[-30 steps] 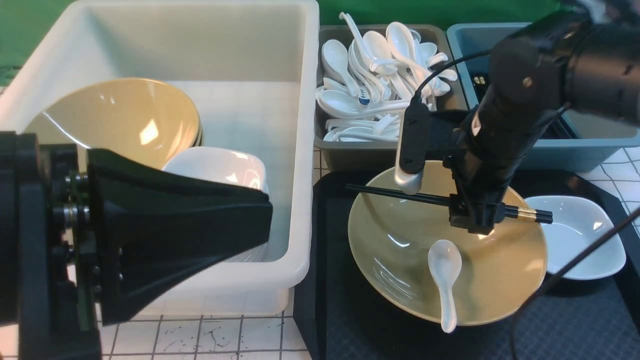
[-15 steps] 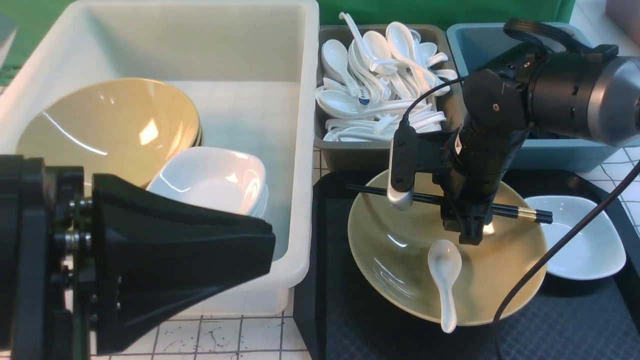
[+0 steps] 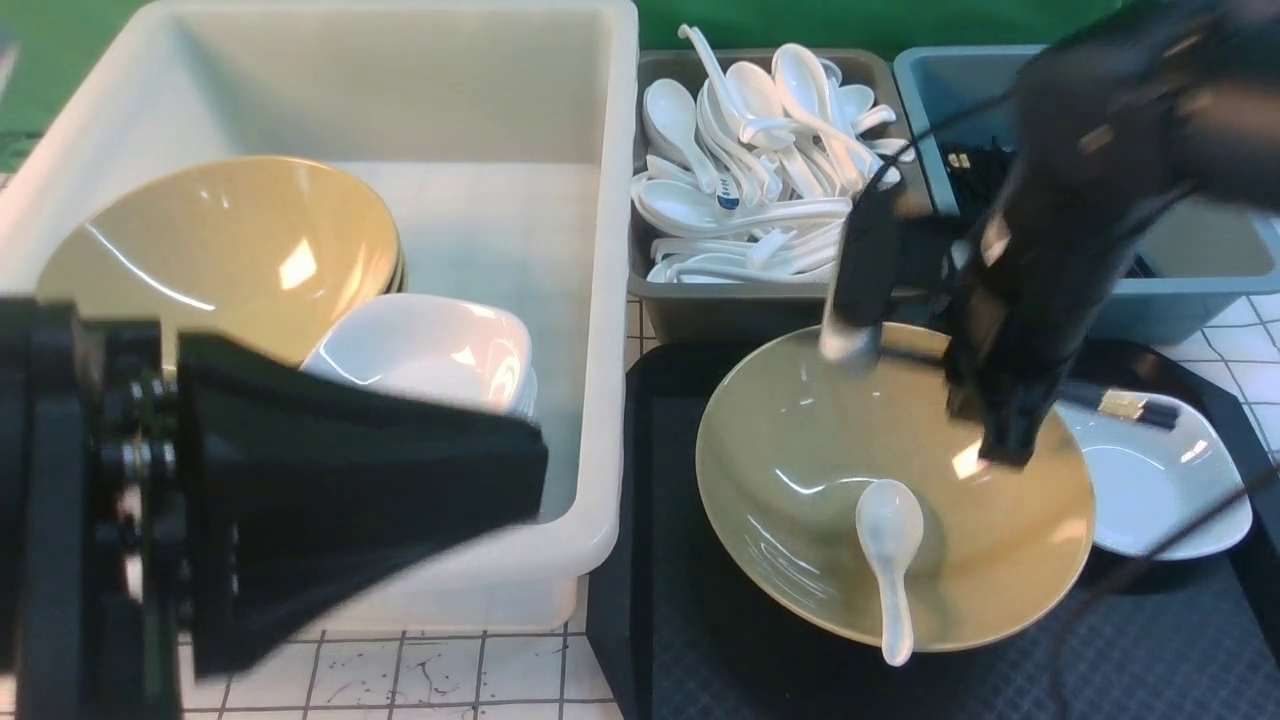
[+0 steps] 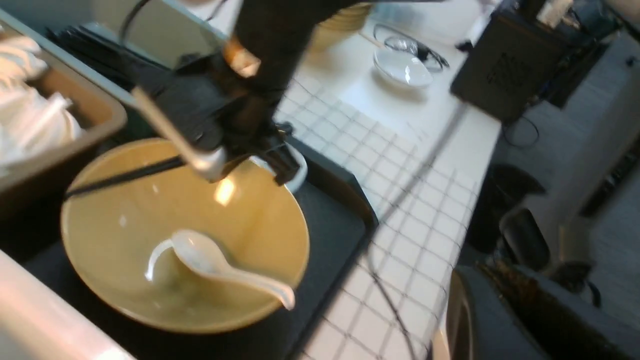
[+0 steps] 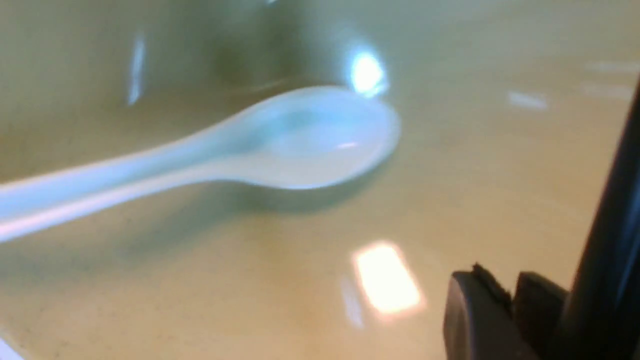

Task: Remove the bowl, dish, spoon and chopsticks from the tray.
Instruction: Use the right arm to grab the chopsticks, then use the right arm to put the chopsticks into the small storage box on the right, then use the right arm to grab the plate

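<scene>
Right fingers (image 3: 1012, 435) clamped on thin black chopsticks (image 3: 1125, 405), gold bands over the white dish (image 3: 1170, 500); left fingers (image 3: 515, 465) clenched. Glossy white spoon (image 3: 888, 530) in tan bowl (image 3: 800, 470).

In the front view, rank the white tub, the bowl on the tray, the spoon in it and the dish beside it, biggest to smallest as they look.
1. white tub
2. bowl
3. dish, partly hidden
4. spoon, about as long as the dish is wide but far narrower
</scene>
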Motion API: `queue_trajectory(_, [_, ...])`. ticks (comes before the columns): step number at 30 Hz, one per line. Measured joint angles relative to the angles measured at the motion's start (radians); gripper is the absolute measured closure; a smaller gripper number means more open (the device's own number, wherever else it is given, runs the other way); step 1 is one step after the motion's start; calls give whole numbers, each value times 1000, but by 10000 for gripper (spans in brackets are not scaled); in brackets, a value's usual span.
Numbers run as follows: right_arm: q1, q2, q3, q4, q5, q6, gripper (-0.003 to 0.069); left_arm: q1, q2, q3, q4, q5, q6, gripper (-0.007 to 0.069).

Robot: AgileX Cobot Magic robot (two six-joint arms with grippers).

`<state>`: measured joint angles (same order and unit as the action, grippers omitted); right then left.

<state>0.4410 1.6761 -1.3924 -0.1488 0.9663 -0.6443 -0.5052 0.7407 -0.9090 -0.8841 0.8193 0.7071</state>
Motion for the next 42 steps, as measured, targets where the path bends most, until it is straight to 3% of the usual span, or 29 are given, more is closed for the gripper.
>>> queue_trajectory(4, [-110,-39,-82,5,-103,206,566,0,0,0,-79,-118,98,625])
queue_trajectory(12, [-311,153,-354,134,-258,387,566,0,35,-1,-366,-302,472,625])
queue_trajectory(15, [-362,276,-485,171,-280,443,566,0,57,-1,-437,-302,518,625])
queue_trajectory(22, [-419,518,-665,179,-337,621,565,0,111,-1,-460,-309,529,625])
queue_trajectory(25, [-421,554,-673,179,-356,644,543,0,118,-1,-460,-312,526,625])
queue_trajectory(29, [-421,561,-673,182,-359,650,434,0,119,-1,-460,-313,520,625])
queue_trajectory(33, [-421,554,-680,182,-301,644,239,0,119,-1,-460,-314,487,625])
queue_trajectory(35, [-421,536,-680,182,-233,625,188,0,119,-1,-453,-313,459,625])
queue_trajectory(39, [-421,450,-680,182,-52,549,208,0,119,-1,-375,-274,353,625])
queue_trajectory(42, [-421,350,-682,182,87,484,314,0,119,-1,-279,-186,242,625])
